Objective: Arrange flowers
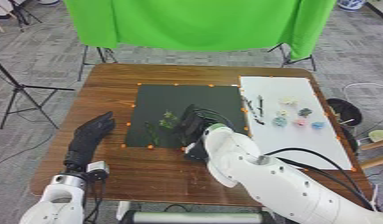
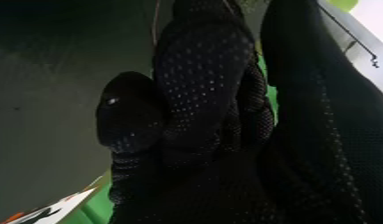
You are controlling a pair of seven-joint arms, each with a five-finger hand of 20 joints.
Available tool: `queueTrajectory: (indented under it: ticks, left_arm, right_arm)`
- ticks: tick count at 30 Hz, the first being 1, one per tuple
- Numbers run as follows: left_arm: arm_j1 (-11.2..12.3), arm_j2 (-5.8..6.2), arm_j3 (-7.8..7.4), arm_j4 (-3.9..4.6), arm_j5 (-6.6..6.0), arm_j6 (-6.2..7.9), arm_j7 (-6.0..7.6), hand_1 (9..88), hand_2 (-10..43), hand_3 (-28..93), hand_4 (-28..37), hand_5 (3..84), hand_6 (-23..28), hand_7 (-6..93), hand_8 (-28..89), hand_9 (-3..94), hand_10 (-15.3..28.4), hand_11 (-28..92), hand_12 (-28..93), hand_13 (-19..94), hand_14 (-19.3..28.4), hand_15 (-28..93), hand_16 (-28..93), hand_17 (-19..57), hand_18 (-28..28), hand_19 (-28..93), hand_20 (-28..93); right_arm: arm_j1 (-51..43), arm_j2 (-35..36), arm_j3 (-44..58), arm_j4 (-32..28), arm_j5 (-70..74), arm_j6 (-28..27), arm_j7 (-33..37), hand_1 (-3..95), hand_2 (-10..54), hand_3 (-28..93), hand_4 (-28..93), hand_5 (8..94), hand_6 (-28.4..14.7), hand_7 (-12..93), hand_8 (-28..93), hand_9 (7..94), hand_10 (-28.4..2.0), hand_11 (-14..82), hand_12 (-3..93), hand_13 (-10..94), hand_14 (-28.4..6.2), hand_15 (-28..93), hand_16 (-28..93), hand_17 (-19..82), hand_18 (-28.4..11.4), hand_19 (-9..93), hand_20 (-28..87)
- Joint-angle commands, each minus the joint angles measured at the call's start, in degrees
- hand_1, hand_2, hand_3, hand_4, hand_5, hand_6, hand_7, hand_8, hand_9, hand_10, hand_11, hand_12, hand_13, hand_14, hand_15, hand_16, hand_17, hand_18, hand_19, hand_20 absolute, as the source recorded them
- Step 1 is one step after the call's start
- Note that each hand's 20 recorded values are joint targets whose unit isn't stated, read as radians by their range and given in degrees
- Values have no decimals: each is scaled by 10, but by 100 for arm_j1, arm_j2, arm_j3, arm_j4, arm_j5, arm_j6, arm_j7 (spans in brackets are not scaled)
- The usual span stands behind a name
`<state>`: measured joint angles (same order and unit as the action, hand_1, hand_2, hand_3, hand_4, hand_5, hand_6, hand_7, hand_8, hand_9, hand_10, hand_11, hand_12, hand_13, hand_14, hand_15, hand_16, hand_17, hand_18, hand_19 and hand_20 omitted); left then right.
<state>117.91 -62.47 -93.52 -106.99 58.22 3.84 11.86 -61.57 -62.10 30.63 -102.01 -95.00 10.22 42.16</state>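
Observation:
In the head view, my left hand [image 1: 92, 129] lies open with straight fingers at the table's left side. My right hand [image 1: 201, 122] is over the right half of the dark mat [image 1: 170, 95], fingers curled shut. Just left of it are a leafy green sprig [image 1: 167, 120] and a longer green stem [image 1: 152, 134]. On the white sheet [image 1: 294, 145] lie several pale, blue and pink flowers [image 1: 299, 121] and some dark stems [image 1: 256, 109]. In the right wrist view, the right hand [image 2: 205, 75] has a bit of greenery [image 2: 250, 6] beyond it; its contact with the sprig cannot be made out.
The brown table [image 1: 107, 85] carries the mat and sheet side by side. A green cloth [image 1: 205, 25] hangs behind its far edge. A black bin [image 1: 346, 111] stands on the floor at the right. Small orange marks line the mat and sheet.

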Motion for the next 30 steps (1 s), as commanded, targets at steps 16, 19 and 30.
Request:
queueTrajectory:
  ticks: [16,19,30]
  left_arm:
    - [57,-43,14,22,33,-57,-54,247,-95,713,-246,441,30,108,-65,414,123,148,110,341,143,95,-4,73,92,18,160]
    - [54,-38,17,27,27,-52,-51,247,-95,712,-245,441,30,108,-65,415,123,149,111,341,142,95,-3,73,92,18,161]
    - [73,-33,4,22,20,-59,-54,249,-95,712,-245,442,30,107,-65,417,123,151,111,342,143,96,-4,72,92,18,160]
  right_arm:
    - [58,16,87,12,-24,30,-75,427,-95,641,-110,710,-79,241,66,915,-148,209,183,937,-47,463,170,768,-41,777,291]
    - [138,76,193,-97,-26,123,-173,425,-95,643,-110,707,-78,243,67,913,-148,209,183,937,-46,460,171,767,-42,775,293]
    - [338,612,1001,-557,-1620,385,-450,390,-95,658,-103,691,-63,259,-66,871,-146,211,191,937,-46,444,214,748,-49,771,353]
